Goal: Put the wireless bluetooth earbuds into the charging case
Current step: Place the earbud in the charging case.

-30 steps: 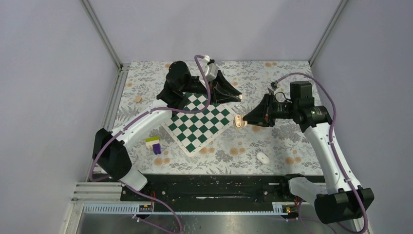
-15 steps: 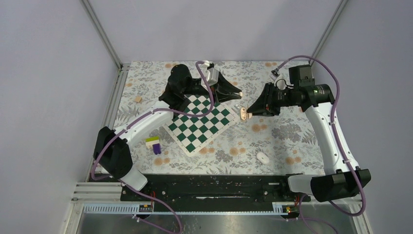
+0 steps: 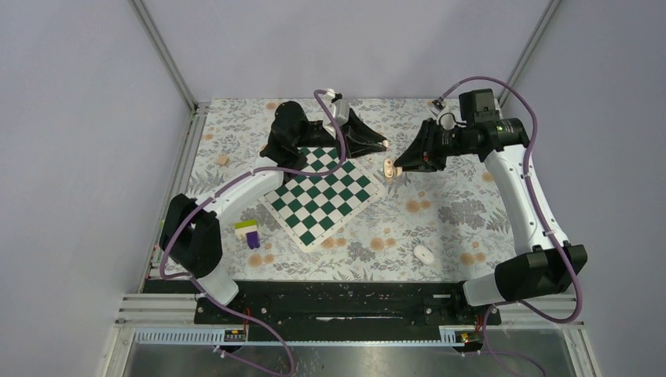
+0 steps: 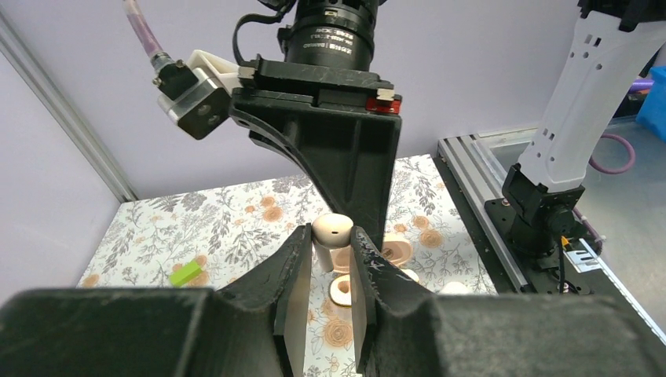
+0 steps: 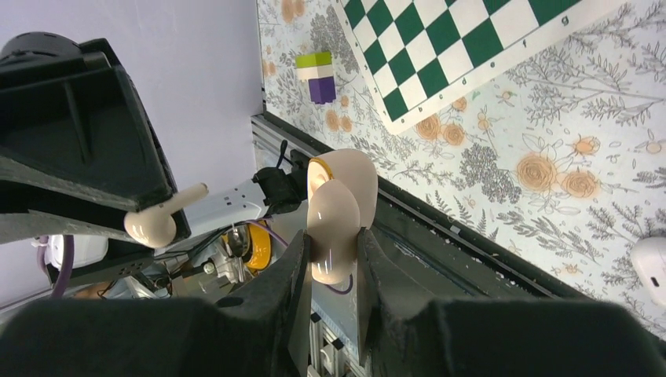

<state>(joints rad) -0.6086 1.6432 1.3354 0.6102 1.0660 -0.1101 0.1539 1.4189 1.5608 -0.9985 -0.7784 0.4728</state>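
Note:
My left gripper (image 3: pixel 386 145) is raised at the back of the table, past the chessboard's far corner. It is shut on a cream earbud (image 4: pixel 332 231) whose round head sits between the fingertips and whose stem (image 4: pixel 323 258) points down. This earbud (image 5: pixel 153 223) also shows at the left of the right wrist view. My right gripper (image 3: pixel 397 166) faces the left one from the right and is shut on the pale peach charging case (image 5: pixel 333 228). The case's lid is hinged open. The case (image 3: pixel 388 166) hangs just below and in front of the left fingertips, a small gap apart.
The green-and-white chessboard (image 3: pixel 322 196) lies on the flowered mat. A green, white and purple block stack (image 3: pixel 250 233) stands to its left. A small tan block (image 3: pixel 223 159) sits far left. A white oval piece (image 3: pixel 424 253) lies near the front rail.
My right arm has carried the case toward the back of the table and up close to the left gripper. The left gripper with its earbud has shifted only slightly backward.

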